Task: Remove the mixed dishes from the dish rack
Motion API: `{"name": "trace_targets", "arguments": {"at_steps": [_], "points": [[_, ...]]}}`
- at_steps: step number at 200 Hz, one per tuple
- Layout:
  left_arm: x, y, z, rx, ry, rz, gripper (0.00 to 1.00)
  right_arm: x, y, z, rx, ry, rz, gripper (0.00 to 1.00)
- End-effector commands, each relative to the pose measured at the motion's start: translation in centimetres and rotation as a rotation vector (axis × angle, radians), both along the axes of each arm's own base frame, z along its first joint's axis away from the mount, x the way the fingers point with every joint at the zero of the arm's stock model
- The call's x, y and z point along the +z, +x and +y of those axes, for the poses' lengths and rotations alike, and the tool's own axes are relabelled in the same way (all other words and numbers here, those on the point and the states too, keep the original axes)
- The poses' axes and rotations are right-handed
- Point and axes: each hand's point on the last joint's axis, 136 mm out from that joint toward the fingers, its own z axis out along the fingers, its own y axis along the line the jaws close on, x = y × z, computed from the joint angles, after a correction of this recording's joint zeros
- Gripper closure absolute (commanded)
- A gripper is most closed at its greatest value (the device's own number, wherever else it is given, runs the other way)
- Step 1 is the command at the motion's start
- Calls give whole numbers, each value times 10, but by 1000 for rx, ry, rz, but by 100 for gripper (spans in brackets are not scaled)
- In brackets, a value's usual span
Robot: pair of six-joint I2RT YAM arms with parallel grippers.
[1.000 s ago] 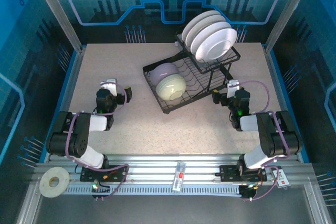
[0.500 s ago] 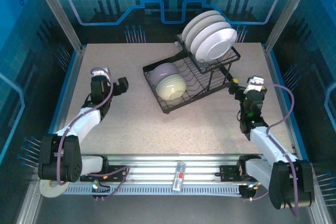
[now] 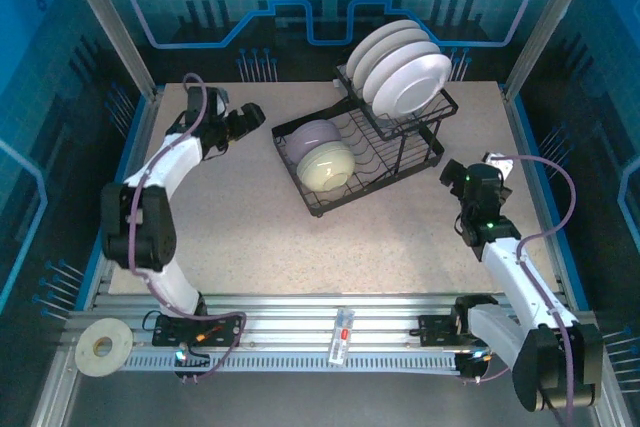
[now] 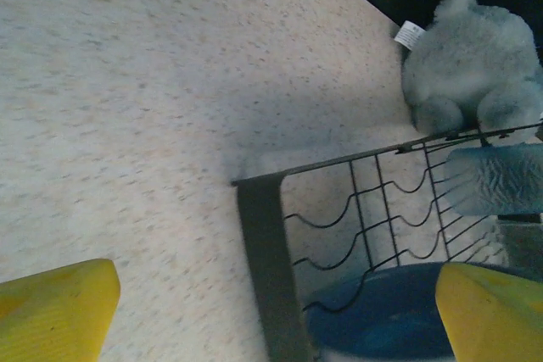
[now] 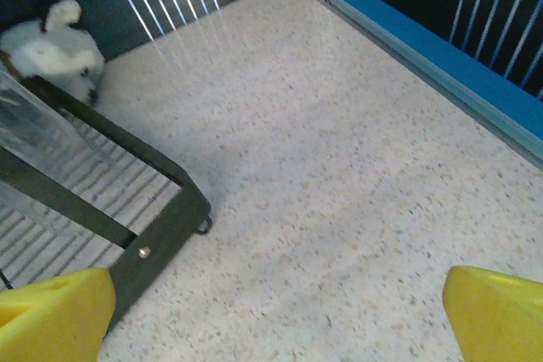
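Dish rack (image 3: 380, 152) of black wire, set toward the far side of the table (image 3: 250, 237), loaded with white plates (image 3: 405, 75) upright in the raised tier and a lavender bowl (image 3: 312, 135) beside a pale green bowl (image 3: 327, 165) in the lower basket. Left gripper (image 3: 255, 117) just off the rack's left corner, yellow fingers (image 4: 55, 307) spread wide and empty. Right gripper (image 3: 450, 173) near the rack's right end, likewise spread and empty.

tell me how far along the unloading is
Nothing looks unloaded. The plates stand in the upper slots of the dish rack; the lavender bowl and pale green bowl sit in its basket. In hand: nothing, left gripper and right gripper are open and empty, flanking the rack. Every dish is left.
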Motion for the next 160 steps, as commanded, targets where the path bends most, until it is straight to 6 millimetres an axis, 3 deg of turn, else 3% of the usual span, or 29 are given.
{"name": "trace_targets", "arguments": {"at_steps": [1, 53, 85, 115, 160], "points": [[-4, 11, -30, -71, -136, 83, 10, -16, -14, 1, -40, -18, 112, 0], [-24, 55, -47, -114, -197, 119, 29, -49, -17, 18, -41, 81, 238, 0], [-40, 75, -51, -136, -196, 95, 36, -66, -11, 24, -55, 152, 282, 10], [-53, 84, -60, -171, -237, 96, 43, -75, 4, 32, -26, 198, 300, 13], [-62, 84, -77, -226, -285, 103, 44, -87, 18, 30, -20, 255, 302, 17]]}}
